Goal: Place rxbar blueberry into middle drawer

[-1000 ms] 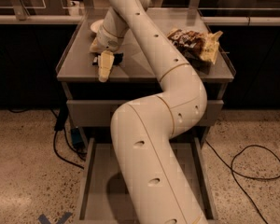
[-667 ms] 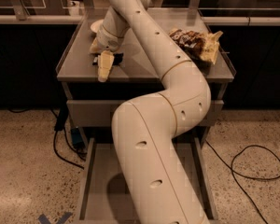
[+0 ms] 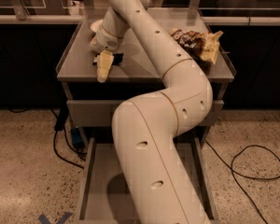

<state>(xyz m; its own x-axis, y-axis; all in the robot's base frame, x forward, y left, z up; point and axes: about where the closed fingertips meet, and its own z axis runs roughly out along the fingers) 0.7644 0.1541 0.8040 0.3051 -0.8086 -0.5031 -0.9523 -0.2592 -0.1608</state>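
Observation:
The rxbar blueberry [image 3: 115,58] shows as a small dark flat shape on the counter top [image 3: 144,66], near its front left edge. My gripper [image 3: 102,69] hangs from the long white arm and points down at the counter's front edge, right in front of the bar and touching or nearly touching it. Much of the bar is hidden behind the wrist. An open drawer [image 3: 85,181] is pulled out low under the counter, and its inside is partly hidden by my arm.
A crinkled brown-and-yellow chip bag [image 3: 196,41] lies at the counter's right side. A white bowl [image 3: 95,26] peeks out behind my wrist at the back left. A shut drawer front [image 3: 86,113] sits under the top. Cables [image 3: 252,164] trail on the speckled floor.
The gripper stays at the same spot by the dark bar. The arm's elbow has shifted slightly to the right.

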